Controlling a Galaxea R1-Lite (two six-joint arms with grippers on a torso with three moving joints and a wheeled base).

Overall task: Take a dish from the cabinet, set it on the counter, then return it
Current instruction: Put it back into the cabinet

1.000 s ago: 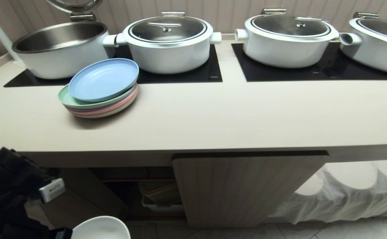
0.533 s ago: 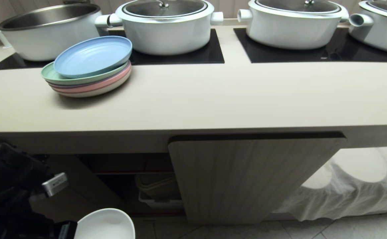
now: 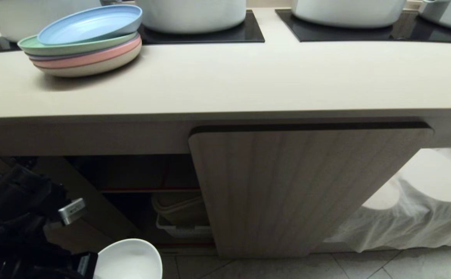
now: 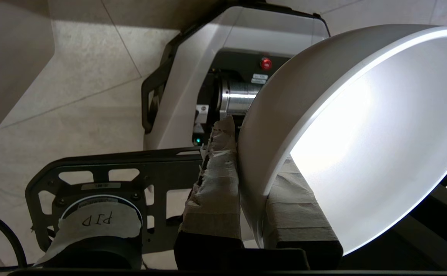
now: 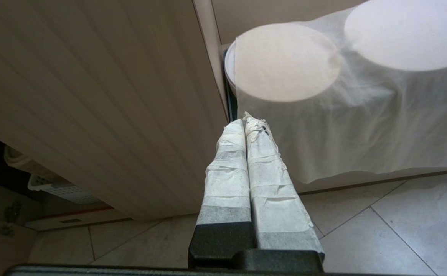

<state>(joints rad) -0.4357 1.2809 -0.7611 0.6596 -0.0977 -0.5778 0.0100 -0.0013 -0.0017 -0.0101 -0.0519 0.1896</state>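
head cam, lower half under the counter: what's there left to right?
left pincer gripping the white bowl → open cabinet bay with a stacked bin → closed ribbed cabinet door → white cloth draped over round containers.

A stack of flat pastel plastic plates (image 3: 82, 42) sat on the long cream-beige counter (image 3: 248, 77), at its left. The small white ceramic bowl (image 3: 128, 259) hung low before the open ribbed beige cabinet (image 3: 140, 193)

Black left gripper (image 4: 252, 180) with paper-taped fingers (image 4: 217, 180).
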